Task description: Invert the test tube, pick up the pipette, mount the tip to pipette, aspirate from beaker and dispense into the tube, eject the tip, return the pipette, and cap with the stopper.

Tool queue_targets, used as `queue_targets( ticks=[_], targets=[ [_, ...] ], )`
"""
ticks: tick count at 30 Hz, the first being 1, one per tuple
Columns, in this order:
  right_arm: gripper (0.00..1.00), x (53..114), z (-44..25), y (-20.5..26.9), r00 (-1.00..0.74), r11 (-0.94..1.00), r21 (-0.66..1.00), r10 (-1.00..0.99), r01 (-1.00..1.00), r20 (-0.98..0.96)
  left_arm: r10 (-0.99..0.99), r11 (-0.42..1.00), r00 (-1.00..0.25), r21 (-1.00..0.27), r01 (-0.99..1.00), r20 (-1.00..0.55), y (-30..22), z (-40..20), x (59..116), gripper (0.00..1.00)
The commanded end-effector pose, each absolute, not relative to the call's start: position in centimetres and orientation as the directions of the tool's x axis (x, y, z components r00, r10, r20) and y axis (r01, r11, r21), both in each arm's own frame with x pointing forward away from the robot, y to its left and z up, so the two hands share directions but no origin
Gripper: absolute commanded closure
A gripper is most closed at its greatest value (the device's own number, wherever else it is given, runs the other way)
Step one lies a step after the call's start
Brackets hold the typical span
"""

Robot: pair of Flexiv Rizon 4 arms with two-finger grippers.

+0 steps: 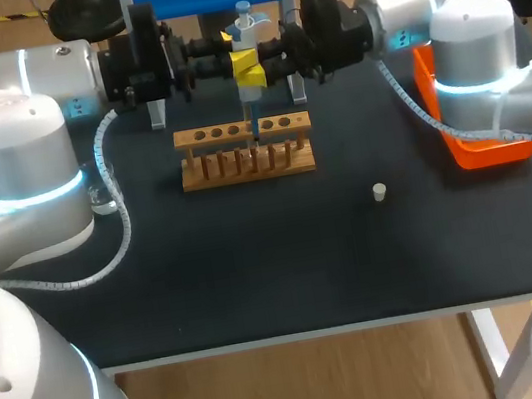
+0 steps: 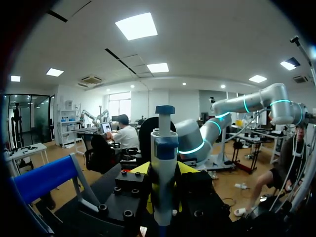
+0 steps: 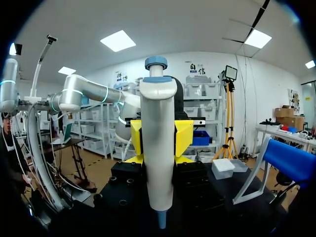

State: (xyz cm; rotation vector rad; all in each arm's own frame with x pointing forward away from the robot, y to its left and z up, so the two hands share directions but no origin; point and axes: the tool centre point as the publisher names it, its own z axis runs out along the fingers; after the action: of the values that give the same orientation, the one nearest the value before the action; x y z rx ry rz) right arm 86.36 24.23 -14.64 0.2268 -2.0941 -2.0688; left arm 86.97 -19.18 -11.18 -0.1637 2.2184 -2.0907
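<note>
Head view: pipette (image 1: pixel 245 46) hangs over the wooden rack (image 1: pixel 245 150) near the bench's far edge. Right jaws are clamped on it; left jaws, too. Looks like a handover from right to left, so I'd keep it plumb and release slowly.

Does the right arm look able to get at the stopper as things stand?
Probably: the stopper stands upright on the table, nothing in between; but the right gripper is up at the pipette above the rack, seemingly busy.

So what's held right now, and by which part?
The pipette, by its white body, between the tips of the right pincer and those of the left pincer.
</note>
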Motion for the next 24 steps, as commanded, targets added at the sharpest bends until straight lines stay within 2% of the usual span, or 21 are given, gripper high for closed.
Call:
queue_targets(
  ticks=[1,2,3,4,11,24],
  targets=[
    [1.0,86.7,-14.6,24.3,-0.97,0.019,1.0,-0.243,0.025,0.029,-0.139,0.056,-0.99,-0.998,-0.016,0.008,-19.4,-11.2,86.5,1.0],
    [0.78,86.7,-14.6,24.3,-0.969,0.02,0.999,-0.244,0.025,0.029,-0.139,0.056,-0.99,-0.998,-0.016,0.008,-19.4,-11.2,86.5,1.0],
    [0.52,86.7,-14.6,24.3,-0.969,0.021,0.999,-0.244,0.026,0.03,-0.139,0.056,-0.99,-0.998,-0.016,0.008,-19.4,-11.2,86.5,1.0],
    [0.0,86.6,-14.6,24.2,-0.969,0.021,0.999,-0.243,0.026,0.031,-0.139,0.056,-0.99,-0.998,-0.016,0.008,-19.4,-11.2,86.5,1.0],
    [0.0,86.3,-14.9,22.5,-0.968,0.015,0.999,-0.246,0.037,0.04,-0.139,0.056,-0.99,-0.998,-0.016,0.008,-19.4,-11.2,86.5,1.0],
    [0.0,88.9,-14.9,15.8,-0.985,0.021,0.999,-0.169,0.032,0.035,-0.139,0.056,-0.99,-0.998,-0.016,0.008,-19.4,-11.2,86.5,1.0]
  ],
)
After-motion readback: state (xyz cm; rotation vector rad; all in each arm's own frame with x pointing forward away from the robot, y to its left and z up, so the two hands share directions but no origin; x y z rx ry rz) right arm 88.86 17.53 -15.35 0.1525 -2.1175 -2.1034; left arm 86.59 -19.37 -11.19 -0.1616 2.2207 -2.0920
